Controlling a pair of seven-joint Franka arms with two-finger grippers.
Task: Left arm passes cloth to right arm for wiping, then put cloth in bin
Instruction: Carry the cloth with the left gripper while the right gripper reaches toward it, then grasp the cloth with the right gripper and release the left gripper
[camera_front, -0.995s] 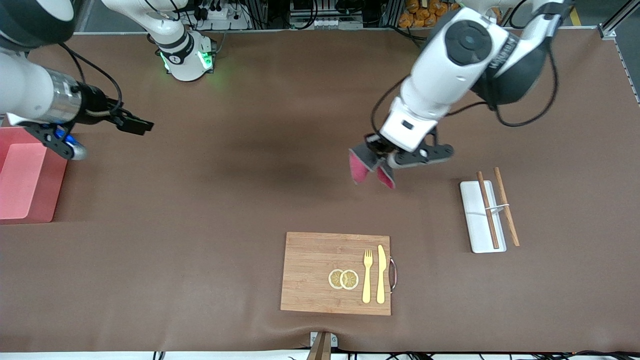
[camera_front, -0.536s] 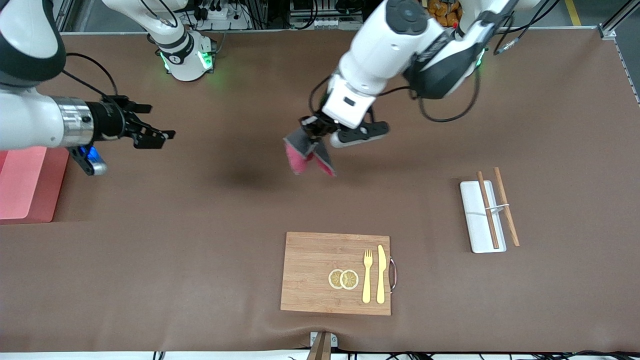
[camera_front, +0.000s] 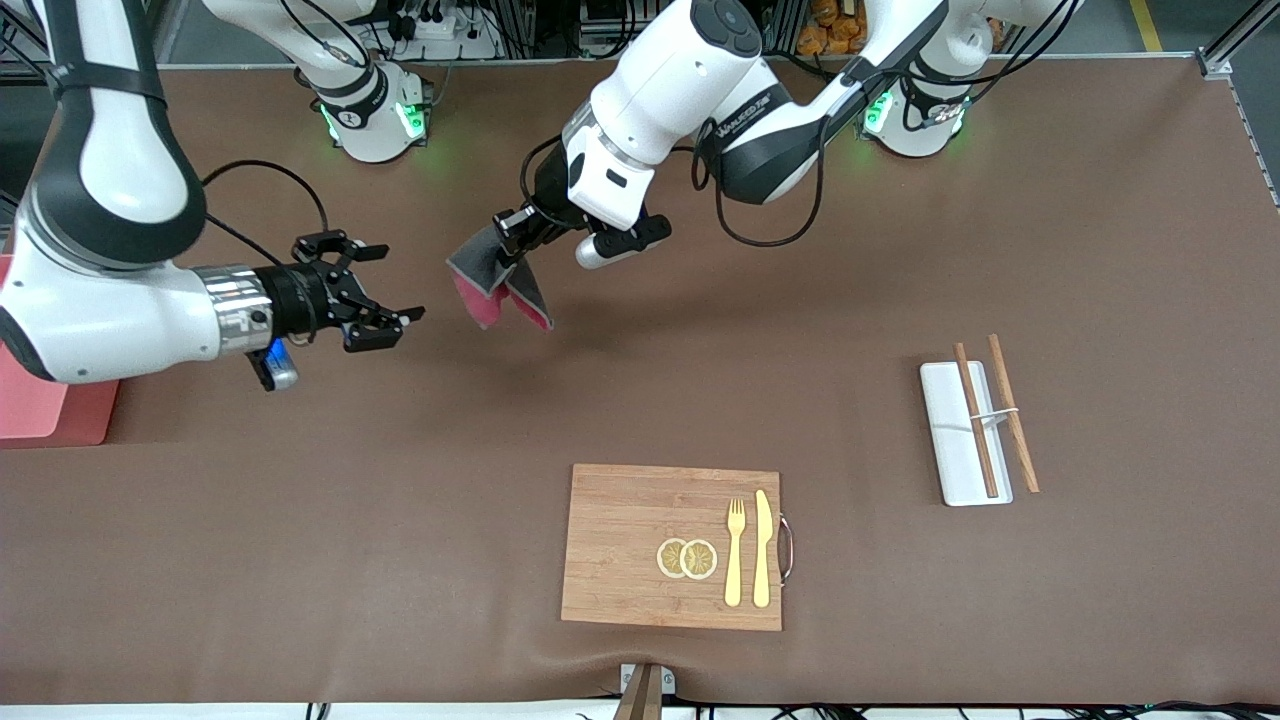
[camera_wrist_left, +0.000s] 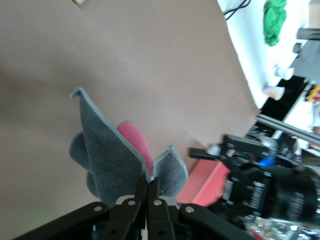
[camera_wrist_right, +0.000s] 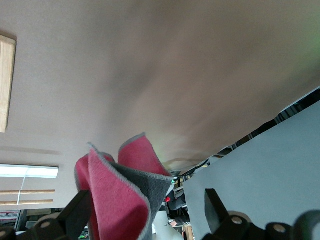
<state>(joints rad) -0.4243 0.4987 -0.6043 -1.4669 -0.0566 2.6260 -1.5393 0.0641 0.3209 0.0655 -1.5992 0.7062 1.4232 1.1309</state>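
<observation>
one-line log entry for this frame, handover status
phase: pre-handover | left gripper: shut on cloth, held above table | right gripper: open, beside cloth, apart | bin: no cloth

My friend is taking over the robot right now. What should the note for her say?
Left gripper: shut on the cloth, holding it up over the bare table.
Right gripper: open, empty, up in the air beside the cloth, not touching it.
Bin: at the right arm's end of the table, partly hidden by that arm.
Done: cloth picked up and brought to the right gripper.
Left: hand the cloth over, wipe the table, drop the cloth in the bin.
</observation>
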